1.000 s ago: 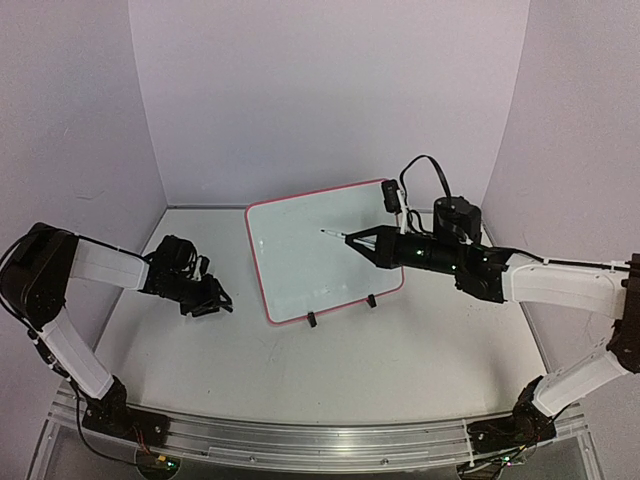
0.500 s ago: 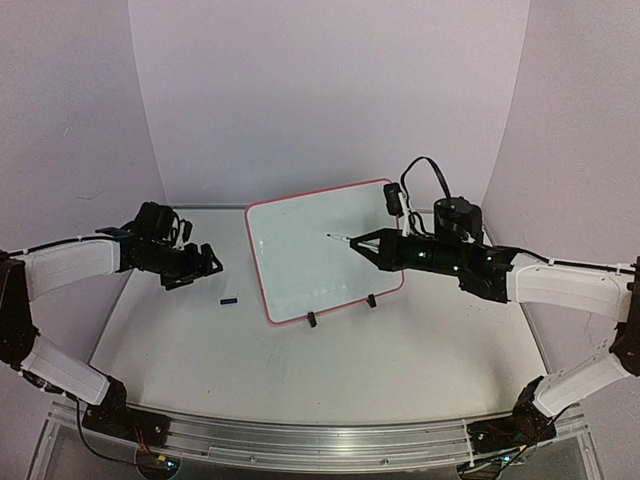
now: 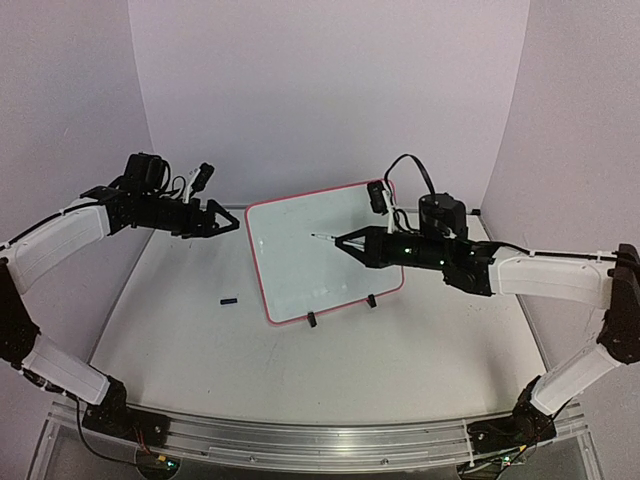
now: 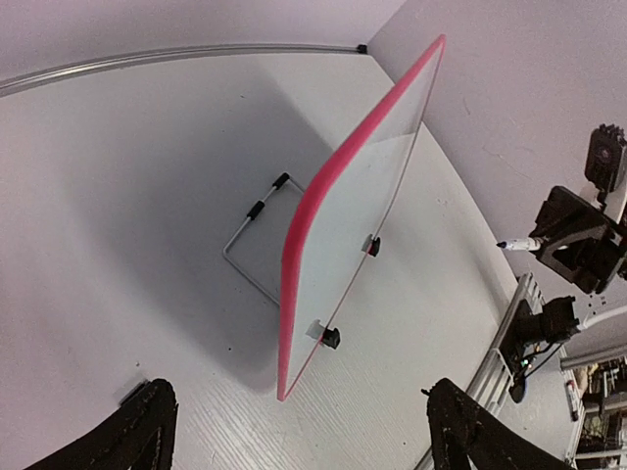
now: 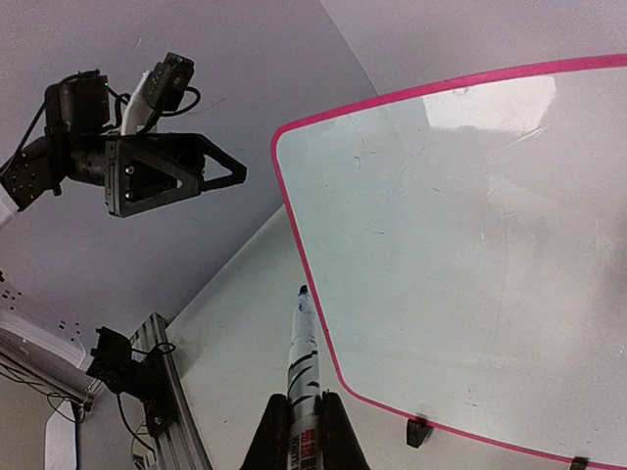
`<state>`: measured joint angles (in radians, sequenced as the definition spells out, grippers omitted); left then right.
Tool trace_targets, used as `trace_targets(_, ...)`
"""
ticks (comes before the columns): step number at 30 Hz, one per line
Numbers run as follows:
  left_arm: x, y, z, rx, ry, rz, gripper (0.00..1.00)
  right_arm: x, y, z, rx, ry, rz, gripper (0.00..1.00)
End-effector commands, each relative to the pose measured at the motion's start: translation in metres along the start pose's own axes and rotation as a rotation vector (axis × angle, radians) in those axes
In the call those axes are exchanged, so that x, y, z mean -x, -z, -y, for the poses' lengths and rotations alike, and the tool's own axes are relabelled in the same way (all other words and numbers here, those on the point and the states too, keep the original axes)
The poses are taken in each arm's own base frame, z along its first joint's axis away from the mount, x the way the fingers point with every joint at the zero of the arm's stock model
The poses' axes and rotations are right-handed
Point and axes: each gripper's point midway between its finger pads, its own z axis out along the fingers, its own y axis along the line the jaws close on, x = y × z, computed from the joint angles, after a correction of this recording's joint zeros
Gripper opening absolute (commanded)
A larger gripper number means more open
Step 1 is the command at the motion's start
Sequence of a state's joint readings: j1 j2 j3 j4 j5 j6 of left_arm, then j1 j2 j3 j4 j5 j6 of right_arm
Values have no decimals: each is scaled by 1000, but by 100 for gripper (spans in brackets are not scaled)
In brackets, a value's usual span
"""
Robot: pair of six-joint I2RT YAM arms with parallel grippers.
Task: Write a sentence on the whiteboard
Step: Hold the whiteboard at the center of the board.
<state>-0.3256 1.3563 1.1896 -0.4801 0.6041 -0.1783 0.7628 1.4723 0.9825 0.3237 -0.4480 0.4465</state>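
The whiteboard (image 3: 325, 255) with its red-pink frame stands tilted on two black clip feet at mid-table. Its face is blank, with no blue lettering in any view. My right gripper (image 3: 347, 241) is shut on a marker (image 3: 328, 238) and holds it level in front of the board's middle. The tip sits well clear of the face and does not touch it. In the right wrist view the marker (image 5: 305, 343) points past the board's lower left corner (image 5: 323, 323). My left gripper (image 3: 226, 219) is open and empty, raised beside the board's upper left corner. The left wrist view shows the board (image 4: 343, 235) edge-on between the open fingers (image 4: 137, 431).
A small black piece, perhaps the marker's cap (image 3: 229, 300), lies on the table left of the board. A wire stand (image 4: 250, 245) props the board from behind. The enclosure's walls stand behind and at both sides. An aluminium rail (image 3: 320, 440) runs along the near edge.
My left gripper rose from the table and moved back towards the board's upper left corner, leaving the small black piece lying there. My right gripper with the marker shifted slightly left.
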Motion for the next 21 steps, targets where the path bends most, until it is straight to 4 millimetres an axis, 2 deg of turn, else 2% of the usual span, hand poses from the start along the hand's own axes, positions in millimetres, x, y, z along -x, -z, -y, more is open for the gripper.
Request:
trace_targets(1, 16, -6, 21, -142, -130, 0, 89, 29, -10, -29, 104, 40, 60, 0)
trace_targets(6, 16, -22, 17, -185, -141, -26, 90, 29, -28, -32, 97, 53, 58, 0)
trace_targets(12, 12, -35, 12, -204, -145, -29, 83, 34, -45, -33, 105, 56, 66, 0)
trace_targets(15, 13, -43, 12, -228, -149, -25, 71, 34, -56, -35, 128, 52, 62, 0)
trace_targets(21, 12, -55, 6, -218, -147, -32, 54, 36, -65, -33, 128, 43, 65, 0)
